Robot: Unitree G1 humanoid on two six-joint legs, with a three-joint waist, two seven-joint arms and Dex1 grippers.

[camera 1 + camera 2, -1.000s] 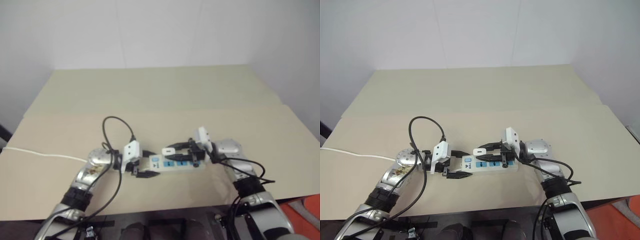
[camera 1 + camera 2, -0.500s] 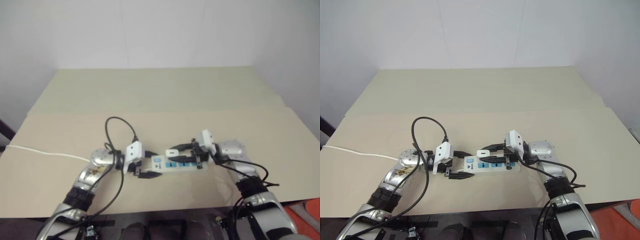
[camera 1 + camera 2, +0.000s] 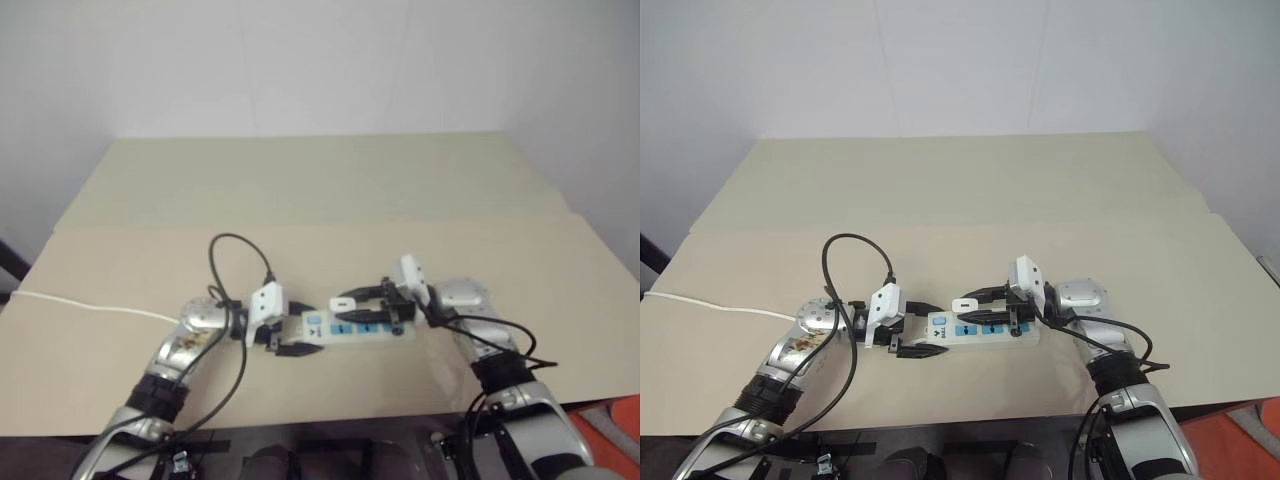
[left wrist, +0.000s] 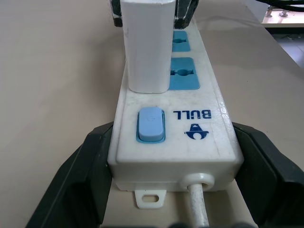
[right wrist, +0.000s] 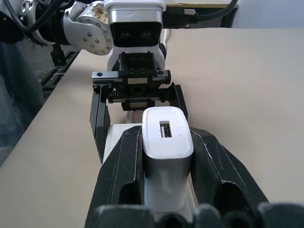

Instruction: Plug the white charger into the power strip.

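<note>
The power strip [image 3: 992,329], a white bar with blue sockets, lies on the beige table. My left gripper [image 3: 928,329] is shut on its switch end, a black finger [image 4: 78,175] against each long side of the strip [image 4: 209,123]. The white charger [image 3: 963,304] stands upright on the socket nearest the blue switch, its base touching the strip. My right gripper [image 3: 967,307] is shut on the charger [image 5: 166,142] from the opposite end, one finger on each side. In the left wrist view the charger [image 4: 145,47] hides that socket.
The strip's thin white cord [image 3: 710,305] trails off the table's left edge. A black cable loop [image 3: 855,250] arches over my left wrist. The table's front edge [image 3: 970,412] runs close below the strip. Bare tabletop [image 3: 960,190] stretches behind, up to the white wall.
The whole picture has shifted a little from the earliest frames. Both grippers, the charger and the strip stand as they did.
</note>
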